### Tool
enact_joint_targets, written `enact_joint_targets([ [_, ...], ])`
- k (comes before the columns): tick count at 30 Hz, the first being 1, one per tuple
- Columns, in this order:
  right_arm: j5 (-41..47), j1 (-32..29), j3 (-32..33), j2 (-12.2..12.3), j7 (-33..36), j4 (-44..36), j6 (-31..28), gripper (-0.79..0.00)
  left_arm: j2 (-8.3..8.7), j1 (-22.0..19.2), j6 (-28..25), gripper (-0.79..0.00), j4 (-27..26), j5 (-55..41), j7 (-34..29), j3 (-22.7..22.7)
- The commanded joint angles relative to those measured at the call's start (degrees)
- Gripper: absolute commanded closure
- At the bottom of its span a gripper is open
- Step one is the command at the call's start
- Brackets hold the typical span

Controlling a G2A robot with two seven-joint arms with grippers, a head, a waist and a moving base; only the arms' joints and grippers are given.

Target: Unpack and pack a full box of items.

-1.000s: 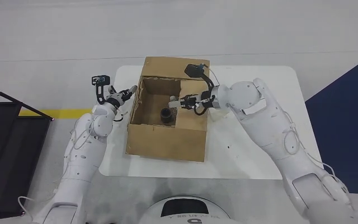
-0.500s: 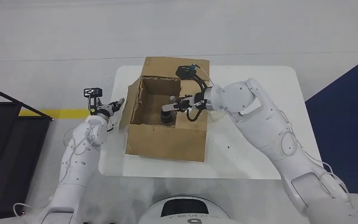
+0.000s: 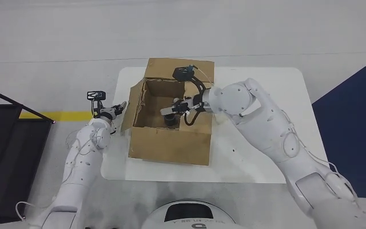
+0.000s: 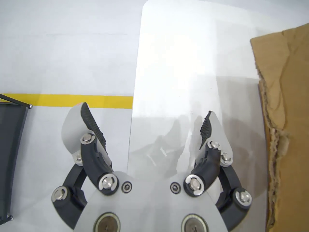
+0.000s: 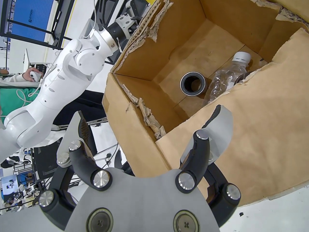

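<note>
Right tool (image 5: 149,114) above box (image 5: 188,25); flap (image 5: 253,121) half hides bottle (image 5: 222,80).

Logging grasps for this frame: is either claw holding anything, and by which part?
Nothing is held: the left claw and the right claw are both open and empty.

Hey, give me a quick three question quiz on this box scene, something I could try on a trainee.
1. True or false: the left gripper is shut on the clear bottle.
2. Where is the bottle relative to the cardboard box? A) outside it, on the table B) inside it, beside a dark cup C) on top of a flap
3. Fill in: the right gripper hangs over the box with its fingers ____.

Key: 1 false, it is open and empty. 2 B. 3 open.
</note>
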Motion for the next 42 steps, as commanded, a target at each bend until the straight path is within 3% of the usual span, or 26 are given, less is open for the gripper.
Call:
enact_joint_targets([
  [1, -0.12, -0.02, -0.11, -0.03, 0.01, -0.21, 0.1, -0.785, 0.1, 1.84, 1.05, -0.785, -1.77, 1.63, 5.88, -0.39],
  [4, -0.29, -0.11, -0.09, -0.03, -0.17, -0.38, 0.22, -0.785, 0.57, 4.18, 0.08, -0.785, -3.61, 3.84, 7.71, -1.36],
  [7, -0.32, -0.36, 0.05, 0.0, -0.26, -0.73, 0.3, -0.785, 0.98, 5.19, -5.74, -0.785, -4.75, 1.81, 5.53, -2.45],
  [10, -0.43, -0.73, 0.43, 0.1, -0.4, -1.41, 0.38, -0.785, 1.2, 6.86, -15.08, -0.785, -6.2, -7.27, 7.3, -5.13],
  [22, -0.58, -3.58, 3.09, 0.96, -0.62, -5.09, 0.16, -0.785, 2.68, 17.32, -29.82, -0.785, -12.88, -12.63, 12.08, -10.89],
  [33, -0.87, -6.71, 5.44, 1.83, -1.24, -7.38, -1.09, -0.785, 3.74, 26.3, -35.39, -0.785, -19.64, -8.24, 10.81, -12.82],
  [42, -1.59, -7.62, 5.5, 2.0, -1.63, -8.64, -0.98, -0.785, 4.07, 27.75, -42.0, -0.785, -17.23, -6.98, 13.87, -11.66],
])
